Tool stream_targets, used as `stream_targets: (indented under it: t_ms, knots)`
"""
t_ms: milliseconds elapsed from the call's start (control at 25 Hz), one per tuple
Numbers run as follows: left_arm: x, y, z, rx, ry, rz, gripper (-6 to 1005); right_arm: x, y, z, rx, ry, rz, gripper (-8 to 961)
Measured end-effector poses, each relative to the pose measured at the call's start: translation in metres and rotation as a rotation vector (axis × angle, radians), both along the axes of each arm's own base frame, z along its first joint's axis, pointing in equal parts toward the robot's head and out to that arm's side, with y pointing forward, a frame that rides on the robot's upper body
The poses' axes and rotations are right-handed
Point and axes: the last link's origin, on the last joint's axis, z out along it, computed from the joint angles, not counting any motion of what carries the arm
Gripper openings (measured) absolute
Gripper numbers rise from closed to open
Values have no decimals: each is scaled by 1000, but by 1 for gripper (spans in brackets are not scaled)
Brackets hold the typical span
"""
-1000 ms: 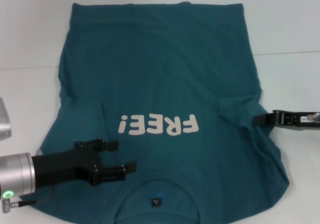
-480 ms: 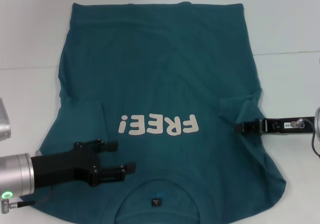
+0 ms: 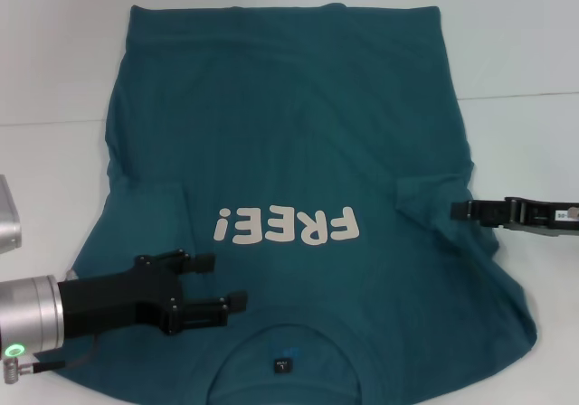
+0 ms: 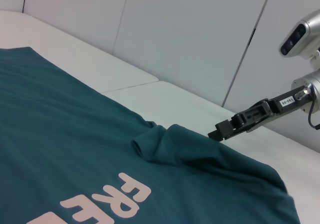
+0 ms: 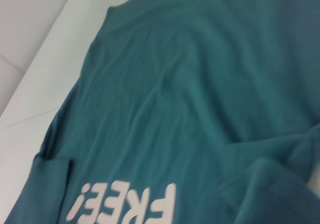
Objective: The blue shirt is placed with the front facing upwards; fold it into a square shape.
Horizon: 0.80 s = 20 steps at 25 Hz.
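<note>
Left claw (image 3: pixel 222 283) apart over blue shirt (image 3: pixel 289 134) nr collar. Right claw (image 3: pixel 459 210) at folded sleeve, closure unclear. Risk: snagging one layer, bunching fabric.

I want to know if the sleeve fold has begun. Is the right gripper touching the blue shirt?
Cannot tell. In the head view the right gripper tip meets the blue shirt at its folded sleeve edge, but no view plainly shows contact or a gap.
</note>
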Motion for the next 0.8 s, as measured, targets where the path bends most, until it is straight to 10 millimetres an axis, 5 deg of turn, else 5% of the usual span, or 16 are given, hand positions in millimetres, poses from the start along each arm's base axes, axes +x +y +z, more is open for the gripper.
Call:
stream_targets:
  t_ms: [320, 800]
  knots:
    - [0, 0, 0, 2, -3, 0, 876, 17, -7, 9, 33, -1, -60, 789]
    - [1, 1, 0, 2, -1, -4, 875, 39, -18, 4, 54, 30, -158, 782]
